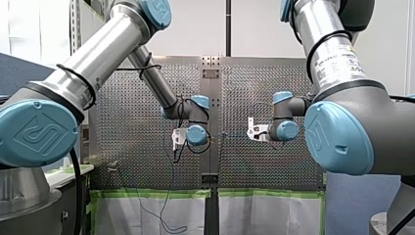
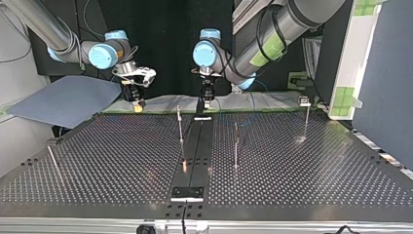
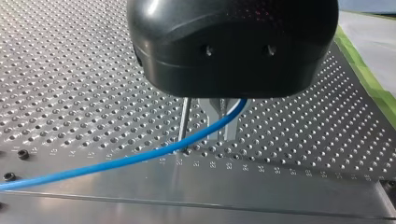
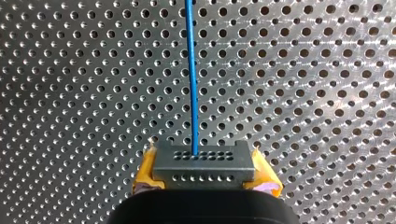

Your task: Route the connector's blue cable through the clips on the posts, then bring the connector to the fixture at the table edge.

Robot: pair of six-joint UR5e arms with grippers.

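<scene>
Centrally, in the right wrist view, my right gripper [image 4: 204, 173] pinches the grey connector [image 4: 203, 161] between its yellow pads [image 4: 145, 173]. The blue cable [image 4: 191, 70] leaves the connector's face and runs straight ahead over the perforated table [image 4: 303, 93]. In the left wrist view the cable [image 3: 116, 161] slants up from the table to my left gripper [image 3: 218, 125], passing just beside a thin metal rod [image 3: 185, 122]. Whether this gripper is closed on the cable I cannot tell, since its black body hides the contact. In the top view both grippers hang at the table edge on the arms' side: my right [image 2: 138, 103] left of that edge's middle, my left [image 2: 201, 107] over the end of the dark centre strip [image 2: 197, 146]. Four posts stand apart on the table: one [image 2: 180, 129] near my left gripper, another [image 2: 236, 146] across the strip, a third bearing a clip [image 2: 305, 101] toward the table's right edge, and a fourth near its left edge. In the front view my left arm [image 1: 98, 63] and my right arm [image 1: 333, 58] reach in from the sides, wrists turned toward the table.
</scene>
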